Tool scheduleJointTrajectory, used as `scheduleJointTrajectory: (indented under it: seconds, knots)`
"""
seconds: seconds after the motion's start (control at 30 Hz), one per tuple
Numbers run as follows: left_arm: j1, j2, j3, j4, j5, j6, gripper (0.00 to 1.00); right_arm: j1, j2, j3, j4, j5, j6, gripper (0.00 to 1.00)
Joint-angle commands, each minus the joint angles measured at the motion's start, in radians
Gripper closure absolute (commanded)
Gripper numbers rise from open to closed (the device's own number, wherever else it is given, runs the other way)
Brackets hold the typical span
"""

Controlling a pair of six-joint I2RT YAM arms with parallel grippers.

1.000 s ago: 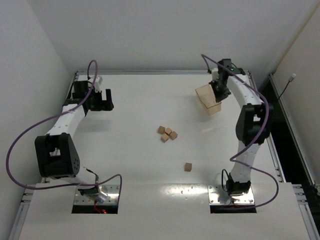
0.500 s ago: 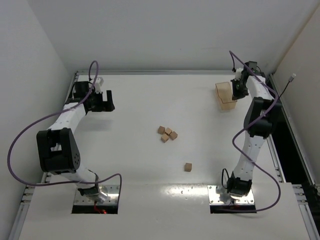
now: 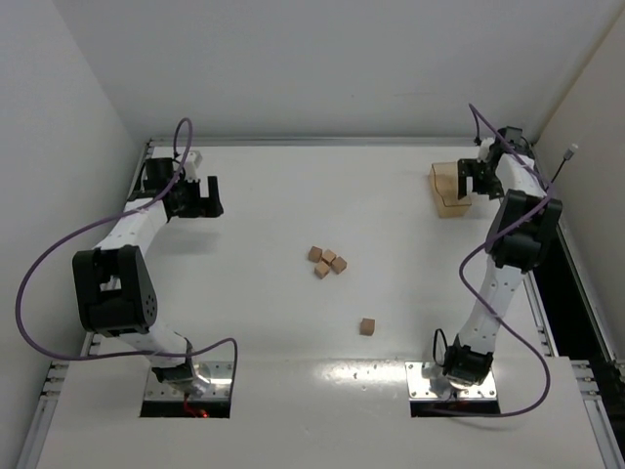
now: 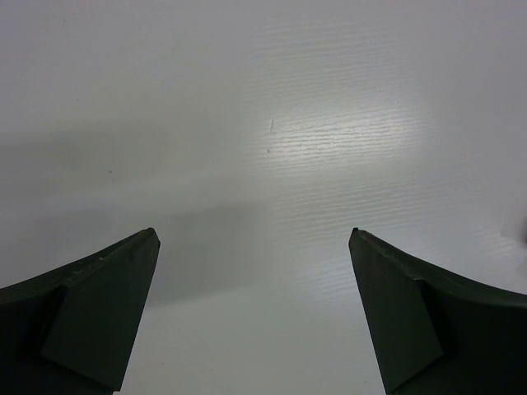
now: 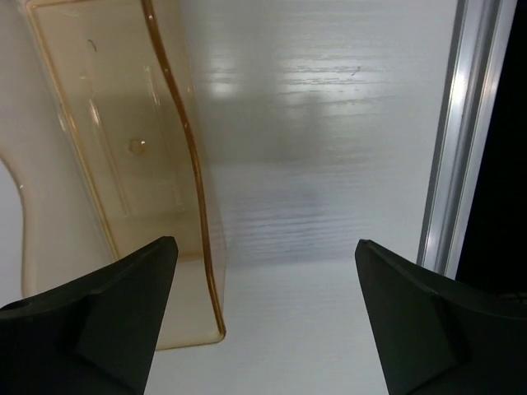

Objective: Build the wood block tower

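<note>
The wood blocks lie loose, with no tower standing: a cluster of small light-brown cubes at the table's middle and a single cube nearer the front. My left gripper hovers open at the far left, and its wrist view shows the gripper over bare table only. My right gripper is open at the far right corner, nowhere near the cubes. In the right wrist view the right gripper straddles one wall of the amber tray without gripping it.
The translucent amber tray rests on the table at the far right corner. A metal rail and a dark gap run just right of it. White walls close in the table on three sides.
My right arm carried the tilted tray rightward to the far corner, set it down and opened its jaws. The left arm and the cubes stayed put.
</note>
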Motion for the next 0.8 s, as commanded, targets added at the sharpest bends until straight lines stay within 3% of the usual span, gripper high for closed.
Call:
scheduleJointTrajectory:
  seconds: [0.0,0.2,0.27,0.37,0.4,0.5,0.53,0.63,0.77]
  knots:
    - [0.014,-0.019,0.038,0.033,0.017,0.004,0.0,0.019,-0.208,-0.093,0.065,-0.04,-0.008,0.13]
    - [0.004,-0.071,0.028,0.033,0.047,0.004,0.0,0.062,-0.578,-0.311,0.133,-0.267,-0.041,0.1]
    - [-0.009,-0.08,0.028,0.01,0.058,0.015,0.0,0.089,-0.629,-0.354,0.102,-0.437,-0.074,0.1]
    - [-0.038,-0.089,0.028,-0.001,0.034,0.036,0.0,0.184,-0.644,-0.39,0.018,-0.505,-0.133,0.16]
    - [-0.039,-0.09,0.028,-0.001,0.012,0.036,0.0,0.216,-0.628,-0.4,0.004,-0.505,-0.146,0.3]
    - [-0.048,-0.1,0.019,-0.001,0.012,0.036,0.0,0.344,-0.6,-0.465,0.037,-0.426,-0.155,0.51]
    - [-0.048,-0.1,0.019,-0.01,0.001,0.036,0.0,0.374,-0.591,-0.477,0.054,-0.406,-0.155,0.71]
    - [-0.048,-0.111,0.019,-0.01,-0.031,0.036,0.0,0.489,-0.529,-0.486,0.102,-0.277,-0.114,1.0]
    - [-0.048,-0.111,0.01,-0.01,-0.068,0.036,0.0,0.589,-0.445,-0.462,0.154,-0.091,-0.046,1.0]
